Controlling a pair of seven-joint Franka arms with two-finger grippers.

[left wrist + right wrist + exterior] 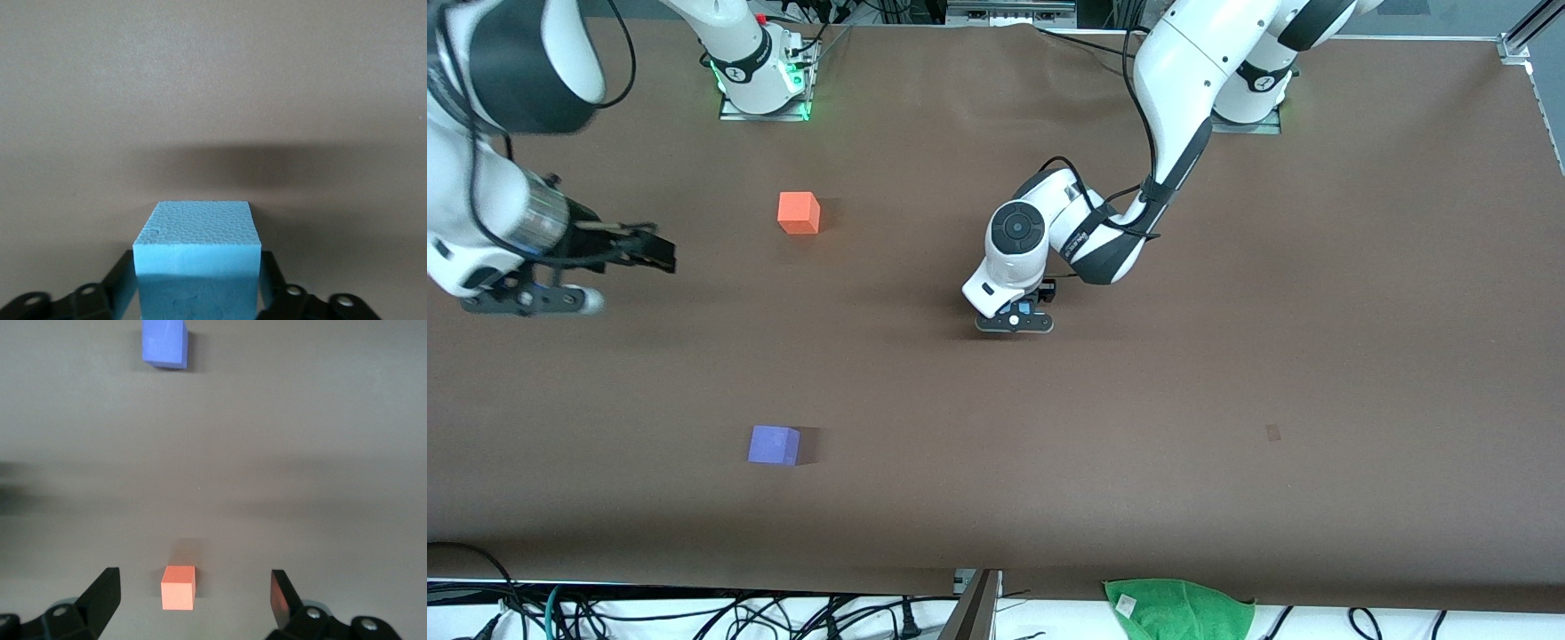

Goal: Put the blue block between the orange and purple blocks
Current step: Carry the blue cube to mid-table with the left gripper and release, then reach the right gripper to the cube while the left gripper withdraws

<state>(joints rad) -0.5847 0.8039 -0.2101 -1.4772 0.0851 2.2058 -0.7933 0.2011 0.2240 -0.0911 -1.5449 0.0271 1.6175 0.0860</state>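
Brown matte covering spreads over the table (pixel 1227 356) in your front view, and no writing on it or on the arms can be read. Take the orange block (pixel 799 212) as your landmark. The purple block (pixel 774 444) sits well nearer the front camera than it, almost in line with it. Your left arm reaches in from its base, elbow bent, wrist turned straight down; the left gripper (pixel 1016 322) hangs low over the table, toward the left arm's end from the orange block. A small patch of blue shows under the wrist, but you cannot judge the fingers from here. Your right arm waits at the right arm's end of the table, its right gripper (pixel 645 249) pointing almost straight down, up in the air. A green cloth (pixel 1178 607) lies on the table's edge nearest the camera.

In your left wrist view the blue block (pixel 195 257) fills the lower middle, between the two black fingers (pixel 120 277), one at each side face. The left gripper (pixel 197 293) is opening to let it go, a shadow on the table under it.

In your right wrist view the right gripper (pixel 195 600) has its jaws spread wide with nothing between the pads. The orange block (pixel 179 587) lies on the table under that gap, and the purple block (pixel 164 343) lies well apart from it.
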